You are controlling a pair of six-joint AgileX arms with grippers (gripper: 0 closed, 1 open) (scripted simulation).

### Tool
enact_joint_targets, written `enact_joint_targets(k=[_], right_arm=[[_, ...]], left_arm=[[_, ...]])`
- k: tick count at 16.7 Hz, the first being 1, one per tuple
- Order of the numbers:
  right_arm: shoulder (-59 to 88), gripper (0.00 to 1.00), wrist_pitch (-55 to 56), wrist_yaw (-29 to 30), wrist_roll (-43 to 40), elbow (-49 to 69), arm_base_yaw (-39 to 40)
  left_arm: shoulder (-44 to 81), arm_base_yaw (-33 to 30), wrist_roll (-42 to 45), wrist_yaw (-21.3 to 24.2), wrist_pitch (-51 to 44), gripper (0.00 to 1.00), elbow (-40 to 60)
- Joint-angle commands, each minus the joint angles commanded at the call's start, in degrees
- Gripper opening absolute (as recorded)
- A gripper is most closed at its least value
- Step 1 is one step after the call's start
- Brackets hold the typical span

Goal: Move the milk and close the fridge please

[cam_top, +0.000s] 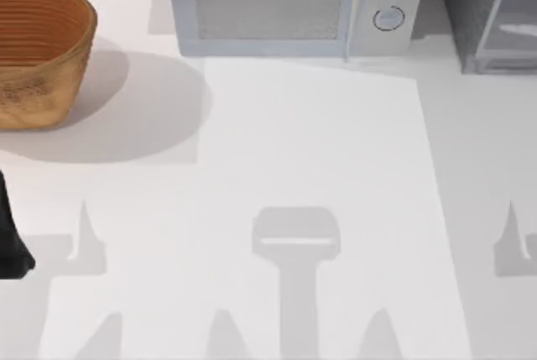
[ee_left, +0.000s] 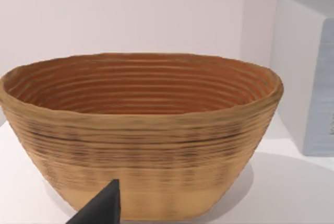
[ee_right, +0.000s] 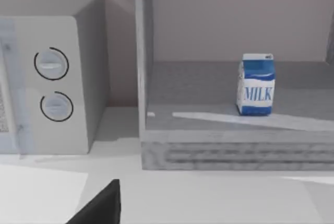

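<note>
A: Left side, what is showing?
B: Left arm is sitting at the tabletop's left edge, facing the woven basket; cannot tell its end effector state.
A: Further right?
B: Microwave is standing at the back. The fridge is standing open beside it, the milk sitting upright inside on its floor. Right end effector state: cannot tell.

Basket: woven, ribbed, matt wicker look. Milk: smooth carton, printed. Fridge: speckled matt grey. Microwave: smooth, 2 glossy knobs. Tabletop: matt white.
</note>
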Motion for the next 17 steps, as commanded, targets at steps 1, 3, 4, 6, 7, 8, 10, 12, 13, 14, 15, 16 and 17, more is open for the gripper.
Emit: enact_joint_targets(k=[1,3,4,6,7,8,10,12,13,14,15,16,17], right_arm=[[0.0,1.0,0.0,0.0,0.0,0.0,0.0],[0.2,1.0,0.0,0.0,0.0,0.1,-0.2],[-0.2,1.0,-0.6,0.0,0.0,0.4,-0.2],[-1.8,1.0,-3.7,-0.2,-0.1,1.7,0.0],[-3.0,1.0,-6.1,-0.2,-0.2,2.6,0.1],[-4.4,1.0,-9.1,-0.3,-0.3,3.8,0.2],[-8.0,1.0,-16.5,-0.5,-0.4,6.6,0.4],[-12.5,1.0,-25.4,-0.6,-0.4,10.2,0.6],[-15.0,1.0,-30.3,-0.6,-0.4,12.2,0.6],[-17.6,1.0,-35.3,-0.6,-0.3,14.4,0.7],[-20.3,1.0,-40.4,-0.6,-0.3,16.6,0.7],[-23.0,1.0,-45.6,-0.5,-0.3,18.9,0.7],[-25.8,1.0,-50.7,-0.5,-0.3,21.2,0.7]], left_arm=[[0.0,0.0,0.0,0.0,0.0,1.0,0.0],[0.0,0.0,0.0,0.0,0.0,1.0,0.0],[0.0,0.0,0.0,0.0,0.0,1.0,0.0],[0.0,0.0,0.0,0.0,0.0,1.0,0.0],[0.0,0.0,0.0,0.0,0.0,1.0,0.0],[0.0,0.0,0.0,0.0,0.0,1.0,0.0],[0.0,0.0,0.0,0.0,0.0,1.0,0.0],[0.0,0.0,0.0,0.0,0.0,1.0,0.0],[0.0,0.0,0.0,0.0,0.0,1.0,0.0],[0.0,0.0,0.0,0.0,0.0,1.0,0.0],[0.0,0.0,0.0,0.0,0.0,1.0,0.0],[0.0,0.0,0.0,0.0,0.0,1.0,0.0],[0.0,0.0,0.0,0.0,0.0,1.0,0.0]])
